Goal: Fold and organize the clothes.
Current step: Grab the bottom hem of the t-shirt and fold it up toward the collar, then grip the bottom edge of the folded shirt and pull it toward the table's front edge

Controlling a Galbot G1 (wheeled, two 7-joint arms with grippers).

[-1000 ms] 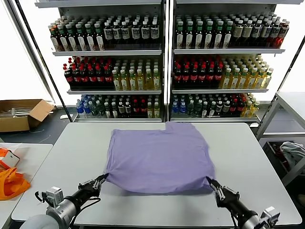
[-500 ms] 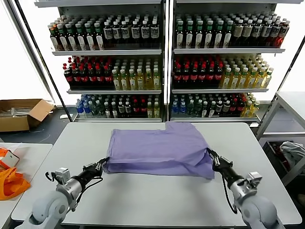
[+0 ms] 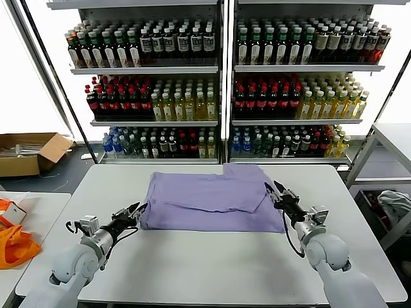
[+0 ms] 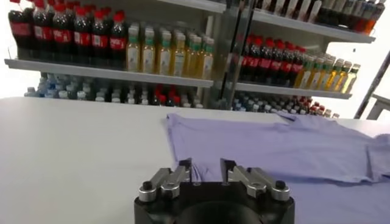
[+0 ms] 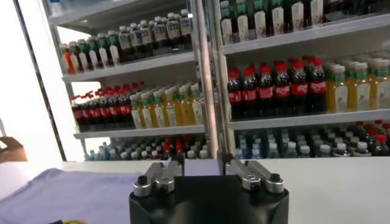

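Lavender T-shirt (image 3: 212, 199) lies folded in half mid-counter (image 3: 212, 269), my left hand (image 3: 136, 209) and right hand (image 3: 275, 190) both spread empty at its edges, more folds ahead, I reckon.

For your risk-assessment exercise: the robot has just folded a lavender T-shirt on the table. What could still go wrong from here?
1. The T-shirt folded unevenly: the top layer's edge runs slanted, so later folds may come out crooked.
2. The right gripper sits at the folded corner; withdrawing could snag and drag the layer.
3. The left gripper, open at the shirt's left edge, could nudge that edge.
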